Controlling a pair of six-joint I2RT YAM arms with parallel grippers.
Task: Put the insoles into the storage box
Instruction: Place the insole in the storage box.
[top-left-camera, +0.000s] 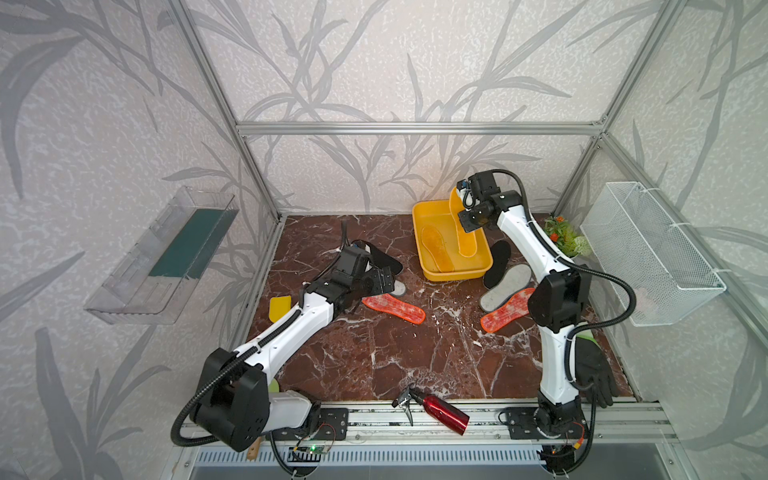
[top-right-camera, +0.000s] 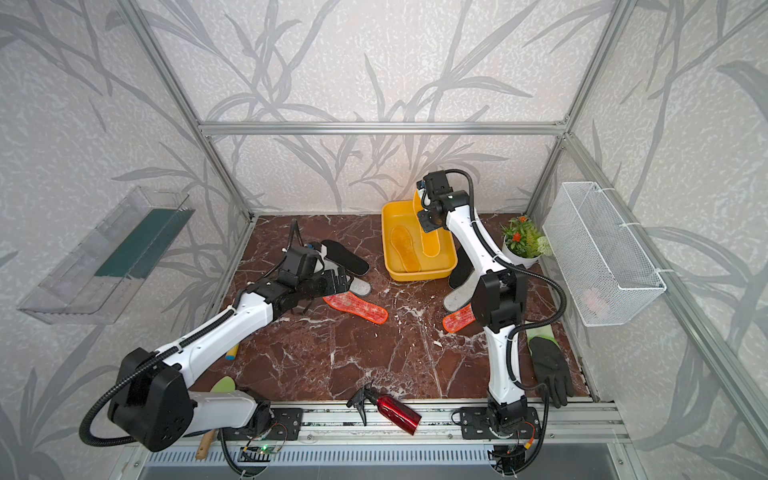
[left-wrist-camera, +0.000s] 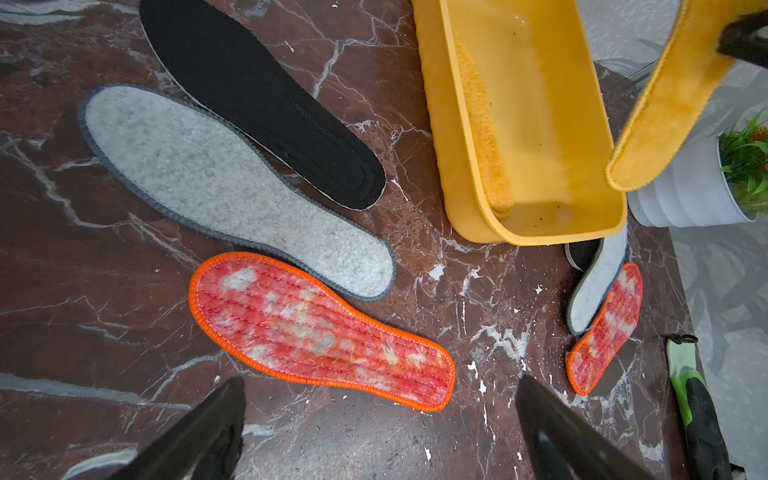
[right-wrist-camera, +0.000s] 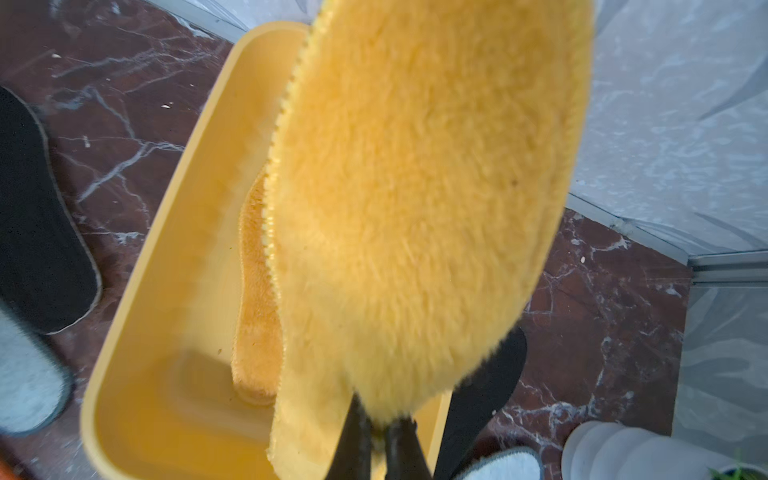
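The yellow storage box (top-left-camera: 457, 276) (top-right-camera: 419, 274) stands at the back of the table, and one yellow-orange insole (top-left-camera: 436, 247) lies flat in it. My right gripper (top-left-camera: 460, 192) (right-wrist-camera: 380, 432) is shut on the side edge of a second yellow-orange insole (top-left-camera: 465, 237) (right-wrist-camera: 415, 187), which hangs down into the box. My left gripper (top-left-camera: 388, 280) (left-wrist-camera: 380, 386) is open and empty, raised over the table just short of a red-orange insole (left-wrist-camera: 320, 332). Beside that one lie a grey insole (left-wrist-camera: 232, 191) and a black insole (left-wrist-camera: 257, 99). Right of the box lie black (top-left-camera: 496, 257), grey (top-left-camera: 505, 286) and red-orange (top-left-camera: 505, 316) insoles, overlapping.
A potted plant (top-left-camera: 565, 239) stands right of the box. A black glove (top-left-camera: 594, 370) lies by the right arm's base and a red spray bottle (top-left-camera: 440, 409) on the front rail. A yellow scraper (top-left-camera: 279, 307) lies left; a wire basket (top-left-camera: 652, 253) and a clear tray (top-left-camera: 166, 253) hang on the walls.
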